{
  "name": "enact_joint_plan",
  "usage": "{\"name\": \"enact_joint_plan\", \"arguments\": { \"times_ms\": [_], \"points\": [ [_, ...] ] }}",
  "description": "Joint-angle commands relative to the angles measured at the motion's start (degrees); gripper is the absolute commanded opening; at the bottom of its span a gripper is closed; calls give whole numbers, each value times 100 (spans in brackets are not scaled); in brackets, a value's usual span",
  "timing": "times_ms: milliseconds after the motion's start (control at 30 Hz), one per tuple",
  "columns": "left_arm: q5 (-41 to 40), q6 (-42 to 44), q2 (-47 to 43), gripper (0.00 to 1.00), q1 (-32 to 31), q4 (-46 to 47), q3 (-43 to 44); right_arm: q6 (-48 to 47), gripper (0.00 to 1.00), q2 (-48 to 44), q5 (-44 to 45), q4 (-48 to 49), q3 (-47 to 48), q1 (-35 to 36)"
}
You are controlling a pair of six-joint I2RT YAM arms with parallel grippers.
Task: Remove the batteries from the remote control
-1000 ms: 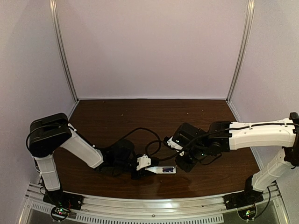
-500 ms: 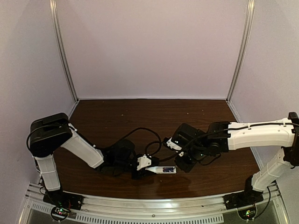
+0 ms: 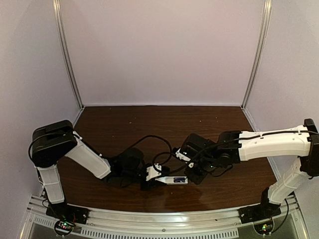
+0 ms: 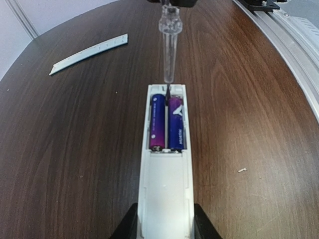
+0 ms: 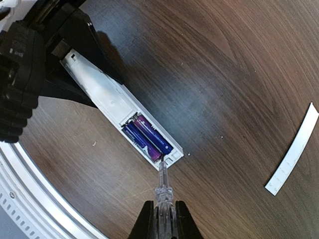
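The white remote control [image 4: 165,189] lies on the dark wood table with its open recess facing up. Two bluish-purple batteries [image 4: 167,123] sit side by side in that recess. My left gripper [image 4: 165,221] is shut on the remote's closed end, one black finger on each long side. My right gripper [image 5: 162,219] is shut on a clear-handled screwdriver [image 5: 163,186]. Its dark tip touches the far end of the recess, between the ends of the batteries [image 5: 148,138]. From above, the remote [image 3: 172,180] spans between the left gripper [image 3: 151,177] and the right gripper [image 3: 192,175].
A thin white cover strip [image 4: 89,53] lies loose on the table past the remote, also seen beside the right gripper [image 5: 294,151]. A tiny pale screw [image 4: 242,170] rests near the remote. The metal rail [image 3: 159,219] borders the table's near edge, close to both grippers.
My right arm has shifted slightly left, toward the remote. The left arm and the remote have stayed put.
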Motion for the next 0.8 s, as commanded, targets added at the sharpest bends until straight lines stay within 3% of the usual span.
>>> {"name": "enact_joint_plan", "arguments": {
  "times_ms": [0,367,767],
  "points": [
    [85,110,147,0,9,-66,96,-88,0,115,228,-109,120,-6],
    [63,110,166,0,6,-97,123,-251,0,104,-324,-589,453,-2],
    [63,119,165,0,8,-129,123,-254,0,236,-533,-196,276,0]
  ]
}}
